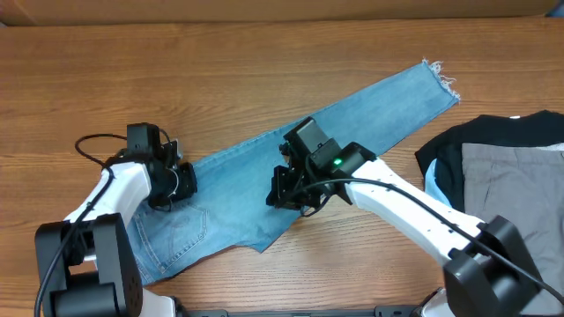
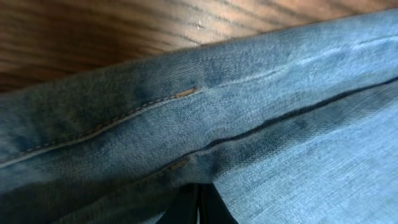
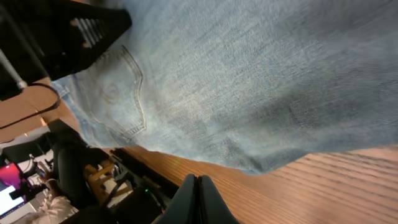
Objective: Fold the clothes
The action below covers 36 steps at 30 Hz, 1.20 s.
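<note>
Left gripper (image 2: 198, 206): jaws closed at the waist end of the jeans (image 1: 352, 110), 8 o'clock; I can't tell if denim is pinched.
Right gripper (image 3: 199, 198): jaws closed, nothing in them, at the mid-leg edge.
Jeans: legs seemingly stacked, lying diagonally, hem at 1 o'clock.
Progress: I judge the crosswise folds remain.

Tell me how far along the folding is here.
Done: the jeans lie flat and diagonal, apparently halved lengthwise, with one leg showing. In hand: the left gripper is shut at a seam near the waist, and the right gripper is shut beside the lower edge. Whether either pinches fabric is not clear. Left: no crosswise fold yet; the legs lie at full length.
</note>
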Motion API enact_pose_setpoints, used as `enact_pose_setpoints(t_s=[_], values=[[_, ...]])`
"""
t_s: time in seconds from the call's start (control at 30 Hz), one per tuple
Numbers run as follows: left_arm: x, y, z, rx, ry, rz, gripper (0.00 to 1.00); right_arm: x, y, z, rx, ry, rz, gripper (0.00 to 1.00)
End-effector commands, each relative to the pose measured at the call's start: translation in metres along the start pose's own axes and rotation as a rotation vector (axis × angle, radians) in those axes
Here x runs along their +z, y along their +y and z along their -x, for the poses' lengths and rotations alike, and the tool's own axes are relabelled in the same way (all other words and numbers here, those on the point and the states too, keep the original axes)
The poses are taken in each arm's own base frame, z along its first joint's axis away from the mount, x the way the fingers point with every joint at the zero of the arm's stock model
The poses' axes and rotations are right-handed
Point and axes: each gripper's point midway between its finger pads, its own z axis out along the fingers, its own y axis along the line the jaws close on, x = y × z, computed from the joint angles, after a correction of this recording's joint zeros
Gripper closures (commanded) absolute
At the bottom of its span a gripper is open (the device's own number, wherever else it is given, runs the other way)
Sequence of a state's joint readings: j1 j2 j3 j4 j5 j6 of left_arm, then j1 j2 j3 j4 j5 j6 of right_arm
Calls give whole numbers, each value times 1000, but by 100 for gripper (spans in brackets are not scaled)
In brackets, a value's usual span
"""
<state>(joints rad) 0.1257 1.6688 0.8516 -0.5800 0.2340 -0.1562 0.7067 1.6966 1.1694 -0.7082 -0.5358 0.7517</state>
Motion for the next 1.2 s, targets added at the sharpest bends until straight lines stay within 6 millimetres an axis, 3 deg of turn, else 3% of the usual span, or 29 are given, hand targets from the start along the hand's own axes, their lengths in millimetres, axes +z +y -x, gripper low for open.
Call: enact_pose_setpoints(t_s=[0.0, 0.13, 0.33, 0.53, 0.73, 0.83, 1.0, 1.17], values=[[8, 17, -7, -32, -10, 82, 96, 40, -17, -24, 68, 100, -66, 96], [7, 22, -4, -32, -25, 112, 96, 80, -32, -50, 130, 234, -99, 96], [7, 22, -3, -33, -29, 110, 95, 107, -65, -56, 302, 380, -110, 96], [3, 21, -2, -35, -18, 112, 93, 92, -63, -49, 304, 378, -83, 96], [0, 20, 1, -31, -19, 112, 93, 49, -21, -18, 75, 152, -23, 96], [0, 19, 1, -31, -20, 109, 93, 36, -12, -4, 28, 53, -26, 96], [0, 19, 1, -31, -20, 109, 93, 42, -11, 6, -130, -3, -23, 96], [0, 19, 1, -31, -19, 109, 92, 67, -38, -14, -40, 38, -115, 94]])
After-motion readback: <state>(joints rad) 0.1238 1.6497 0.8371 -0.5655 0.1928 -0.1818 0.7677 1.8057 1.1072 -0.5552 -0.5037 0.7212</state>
